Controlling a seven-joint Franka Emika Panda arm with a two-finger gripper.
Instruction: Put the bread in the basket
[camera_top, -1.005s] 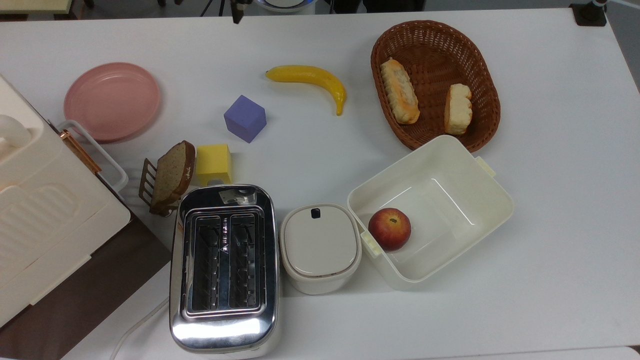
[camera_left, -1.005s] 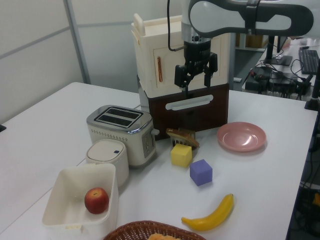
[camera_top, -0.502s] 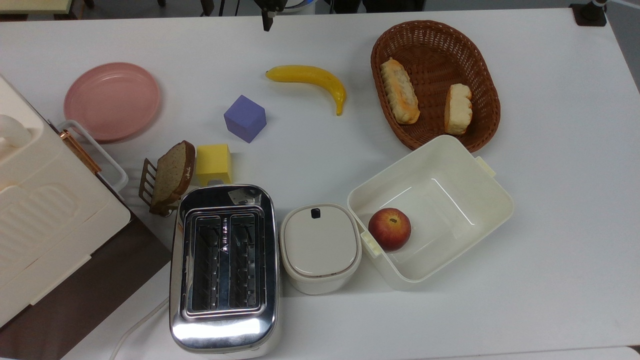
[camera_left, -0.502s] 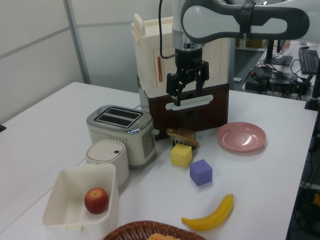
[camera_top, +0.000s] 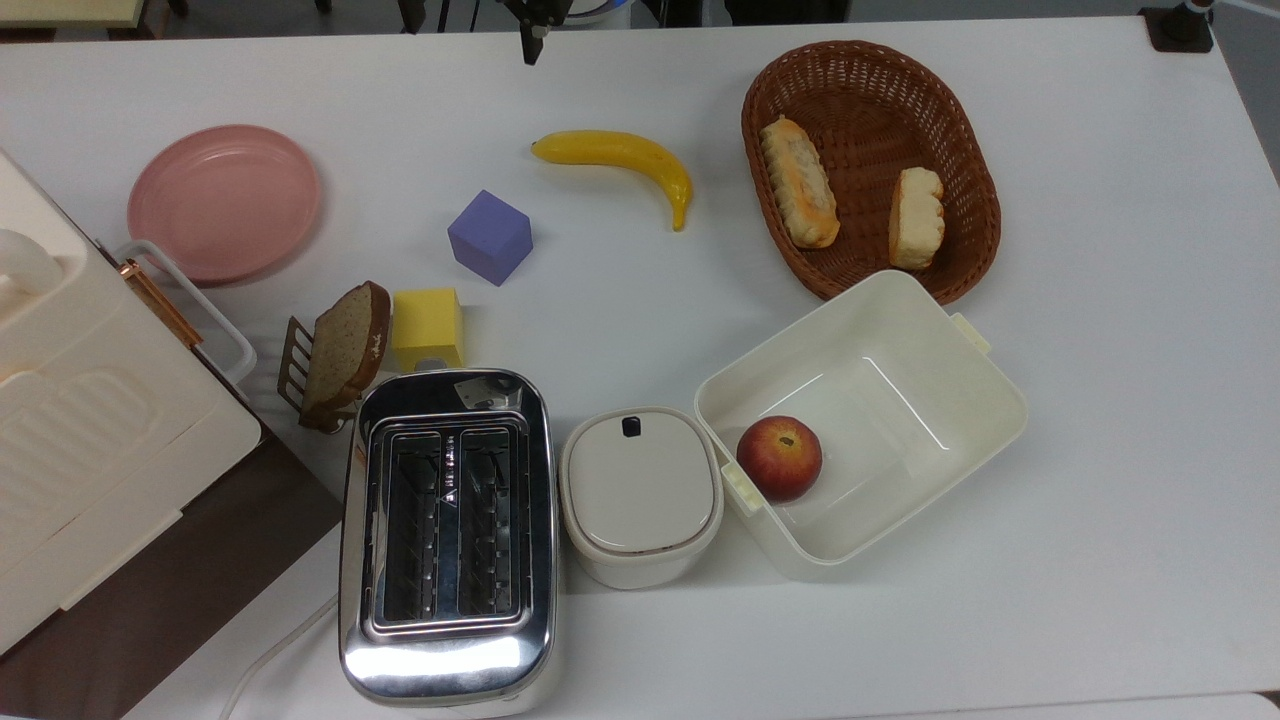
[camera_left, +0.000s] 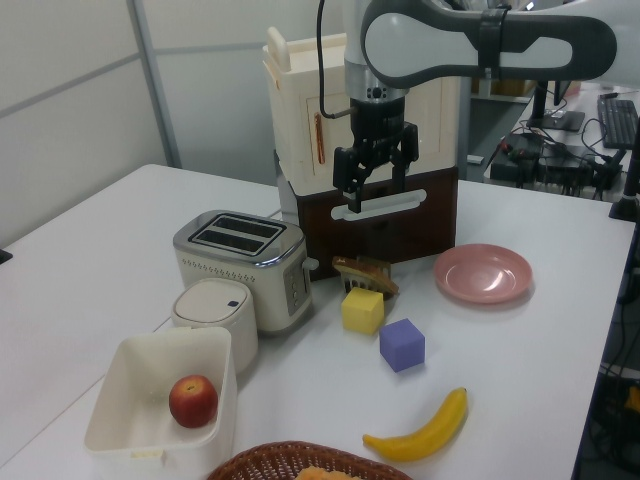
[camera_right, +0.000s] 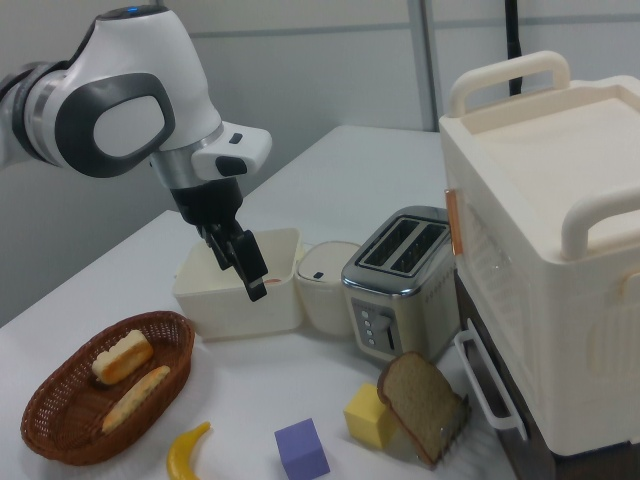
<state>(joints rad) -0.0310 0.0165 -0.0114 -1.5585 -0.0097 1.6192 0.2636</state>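
The bread (camera_top: 916, 217), a short bun with a golden top, lies inside the reddish-brown wicker basket (camera_top: 870, 100), on the top view's right side of it. In the right view the bread (camera_right: 122, 357) rests in the basket (camera_right: 55, 425) above a longer roll (camera_top: 798, 195). My gripper (camera_left: 375, 190) hangs high above the table with its fingers apart and nothing between them. It stands at the top view's upper edge (camera_top: 533, 35), well to the left of the basket, and in the right view it hangs (camera_right: 245, 268) in front of the white container.
On the table lie a banana (camera_top: 620, 155), a purple cube (camera_top: 490, 237), a yellow cube (camera_top: 427, 325), a brown slice on a rack (camera_top: 345, 350) and a pink plate (camera_top: 225, 200). A toaster (camera_top: 447, 530), a lidded pot (camera_top: 640, 495), a cream container (camera_top: 880, 395) with an apple (camera_top: 779, 458) and a tall cream box (camera_top: 80, 420) stand nearer.
Over the last second the gripper shifted to the right in the top view, and to the left and a little lower in the left view. The bread and basket have not moved.
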